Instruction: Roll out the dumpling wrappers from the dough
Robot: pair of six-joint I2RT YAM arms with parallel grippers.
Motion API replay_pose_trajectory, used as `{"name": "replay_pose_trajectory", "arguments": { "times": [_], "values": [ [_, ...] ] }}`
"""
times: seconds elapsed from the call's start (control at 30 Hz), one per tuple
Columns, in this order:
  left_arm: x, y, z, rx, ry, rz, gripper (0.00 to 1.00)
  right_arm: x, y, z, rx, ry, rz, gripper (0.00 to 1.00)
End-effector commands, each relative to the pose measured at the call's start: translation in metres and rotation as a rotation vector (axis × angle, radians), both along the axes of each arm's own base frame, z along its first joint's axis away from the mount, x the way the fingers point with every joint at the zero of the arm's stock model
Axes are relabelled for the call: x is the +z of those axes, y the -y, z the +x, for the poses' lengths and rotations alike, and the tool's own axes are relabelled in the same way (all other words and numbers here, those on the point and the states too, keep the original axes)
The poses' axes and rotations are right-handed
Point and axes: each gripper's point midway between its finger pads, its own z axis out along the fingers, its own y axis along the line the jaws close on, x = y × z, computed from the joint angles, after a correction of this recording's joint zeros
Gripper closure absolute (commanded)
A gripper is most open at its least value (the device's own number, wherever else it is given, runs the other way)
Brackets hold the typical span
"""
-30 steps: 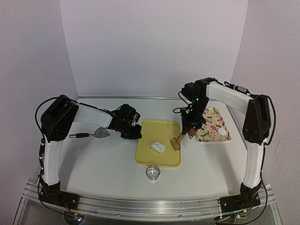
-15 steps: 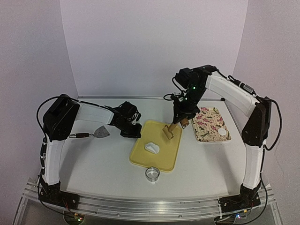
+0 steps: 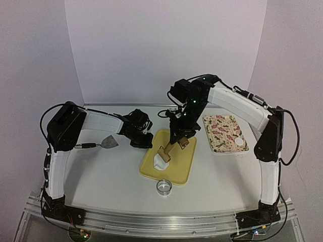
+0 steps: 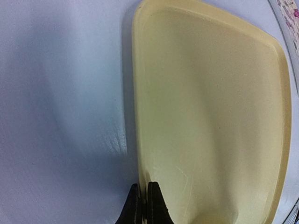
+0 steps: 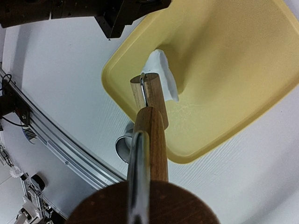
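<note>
A white lump of dough (image 3: 160, 162) lies at the near left of the yellow board (image 3: 179, 164). My right gripper (image 3: 182, 138) is shut on the handle of a wooden rolling pin (image 3: 165, 153), whose roller end rests on the dough. The right wrist view shows the rolling pin (image 5: 150, 119) reaching down to the dough (image 5: 164, 74); its own fingers are hidden behind the wood. My left gripper (image 4: 142, 205) is shut on the yellow board's (image 4: 210, 116) left rim. One dumpling wrapper (image 3: 237, 143), a small white disc, lies on the patterned tray (image 3: 222, 132).
The shiny ring cutter (image 3: 164, 187) stands just in front of the board, and also shows under the pin as the ring cutter (image 5: 122, 145). A scraper with a dark handle (image 3: 107, 143) lies on the table at the left, under my left arm.
My right arm has swung left from beside the patterned tray, bringing the rolling pin onto the dough. The yellow board has turned and shifted a little to the left.
</note>
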Motion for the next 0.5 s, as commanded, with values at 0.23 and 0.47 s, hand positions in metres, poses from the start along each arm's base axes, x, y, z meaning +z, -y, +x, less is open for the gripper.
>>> {"name": "replay_pose_trajectory", "arguments": {
  "times": [0.23, 0.47],
  "values": [
    [-0.037, -0.008, -0.024, -0.015, -0.100, 0.084, 1.00, -0.027, -0.029, 0.007, 0.033, -0.029, 0.033, 1.00],
    [-0.039, -0.008, -0.025, -0.016, -0.103, 0.085, 1.00, -0.043, -0.034, 0.004, 0.041, -0.064, 0.026, 1.00]
  ]
}}
